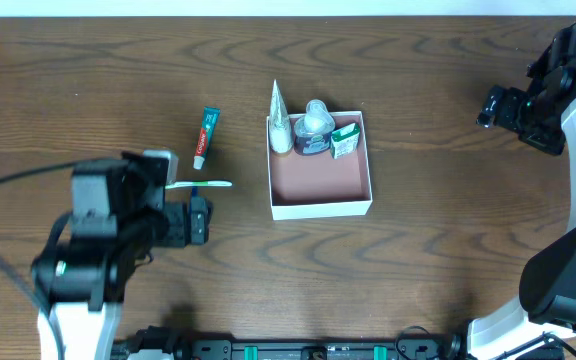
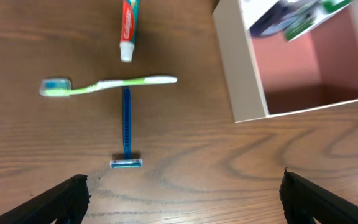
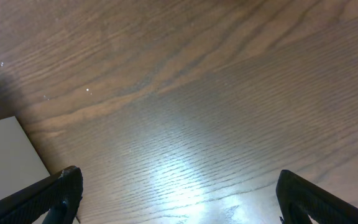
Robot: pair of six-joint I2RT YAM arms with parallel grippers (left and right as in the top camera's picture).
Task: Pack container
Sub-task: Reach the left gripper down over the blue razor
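The container [image 1: 321, 209] is a square white box with a reddish-brown bottom at the table's middle. A white tube [image 1: 280, 122], a small bottle [image 1: 314, 128] and a green packet [image 1: 345, 138] lie along its far wall. Its left wall shows in the left wrist view [image 2: 241, 68]. Left of it on the table lie a toothpaste tube [image 1: 205, 136] [image 2: 128, 30], a green toothbrush [image 1: 200, 184] [image 2: 110, 85] and a blue razor [image 2: 127, 134]. My left gripper [image 1: 200, 220] [image 2: 182, 199] is open and empty high above the razor. My right gripper [image 1: 490, 105] [image 3: 182, 199] is open and empty over bare table at the far right.
The dark wood table [image 1: 448, 230] runs wide around the box. A pale flat surface [image 3: 5, 155] shows at the left edge of the right wrist view; I cannot tell what it is. The arm bases stand at the near edge.
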